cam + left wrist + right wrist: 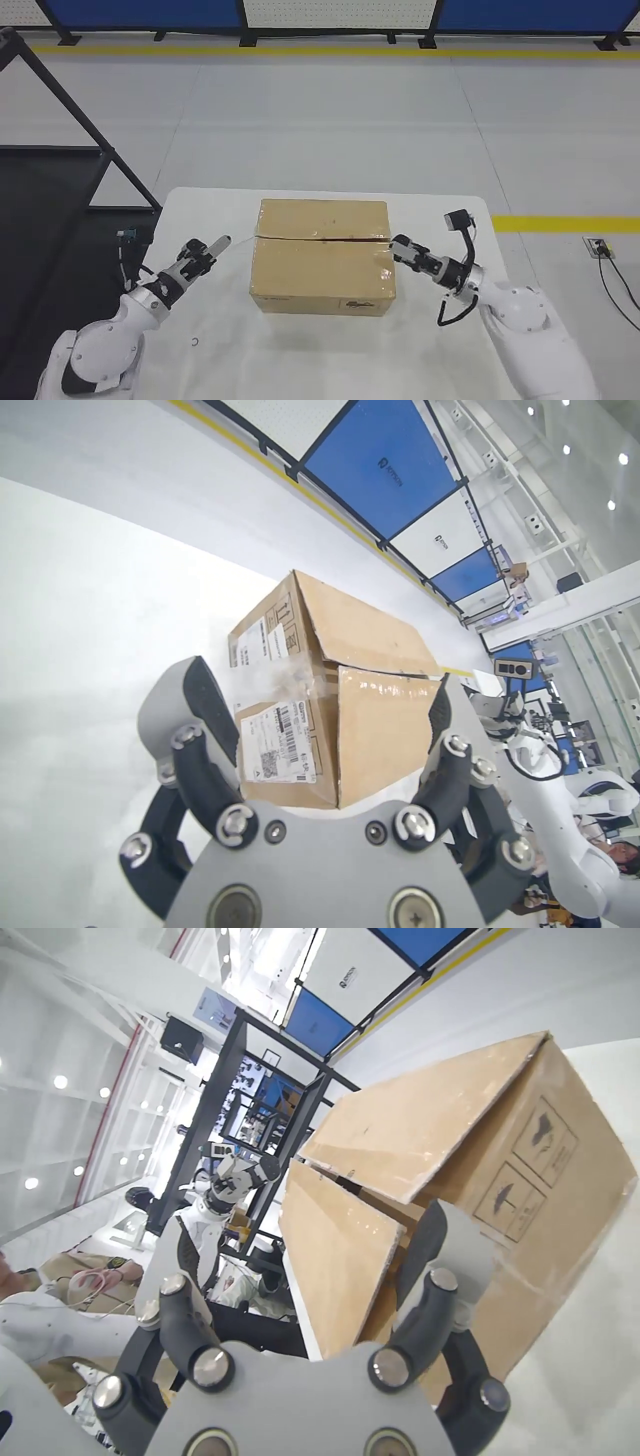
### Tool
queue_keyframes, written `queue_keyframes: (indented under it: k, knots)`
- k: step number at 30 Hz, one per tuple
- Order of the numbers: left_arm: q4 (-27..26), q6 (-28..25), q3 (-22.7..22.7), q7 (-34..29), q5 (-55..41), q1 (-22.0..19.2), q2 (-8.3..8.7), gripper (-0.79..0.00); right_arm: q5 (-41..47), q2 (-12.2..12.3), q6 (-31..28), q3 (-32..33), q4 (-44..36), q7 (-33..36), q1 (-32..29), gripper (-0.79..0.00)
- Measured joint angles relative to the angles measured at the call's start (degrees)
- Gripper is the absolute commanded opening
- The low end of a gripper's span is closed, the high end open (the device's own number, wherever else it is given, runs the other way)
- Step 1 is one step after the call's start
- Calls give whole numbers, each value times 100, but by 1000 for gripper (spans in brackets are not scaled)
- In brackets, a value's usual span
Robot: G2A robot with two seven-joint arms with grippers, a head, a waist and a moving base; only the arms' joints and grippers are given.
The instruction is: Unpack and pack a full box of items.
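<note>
closest to the robot, the right gripper (pixel 305 1218) stands with its jaws spread and nothing in them, right at the right-hand end of the cardboard box (pixel 320 255). the near flap (pixel 335 1253) is lifted a little at that end, and its edge sits in the gap between the two fingers. one finger (pixel 440 1238) is close against the box's end wall; i can't tell whether it touches.

to my eye the step in hand is getting the top open. to do it well, the right gripper should close on that raised flap edge alone, not on the wall under it. it should then swing the flap up and back along its fold rather than tug straight up, which could drag or tip the whole box.

the left gripper (pixel 322 680) is also spread wide and empty, pointed at the box's left end but short of it, with bare white table (pixel 200 310) between. it could come in to steady that end. torn clear tape (pixel 295 672) clings at the left end of the seam (pixel 320 238) and may snag.

the box lies mid-table between the two grippers, long side across. farther off, the far flap (pixel 400 1128) lies down over the top, its corner a touch raised.
</note>
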Motion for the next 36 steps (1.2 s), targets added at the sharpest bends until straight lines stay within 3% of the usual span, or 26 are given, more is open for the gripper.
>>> queue_keyframes:
  k: [11, 21, 27, 31, 36]
  knots:
    - [-39, -186, 58, -53, -78, 68, 45, 0, 1345, 142, -711, 149, -400, 1468, -257, 0]
    - [-280, -1121, 74, -574, -161, 332, 133, 0, 905, 533, -625, 255, -1968, 1538, -1201, 0]
    - [-435, -1635, 40, -1239, -632, 501, 207, 0, 544, 760, -793, 176, -2191, 1371, -1517, 0]
    - [-564, -1610, 86, -1777, -1201, 534, 250, 0, 382, 874, -893, 17, -2112, 1270, -1572, 0]
    - [-579, -1569, 81, -1848, -1263, 525, 257, 0, 371, 978, -1017, -140, -1889, 1145, -1525, 0]
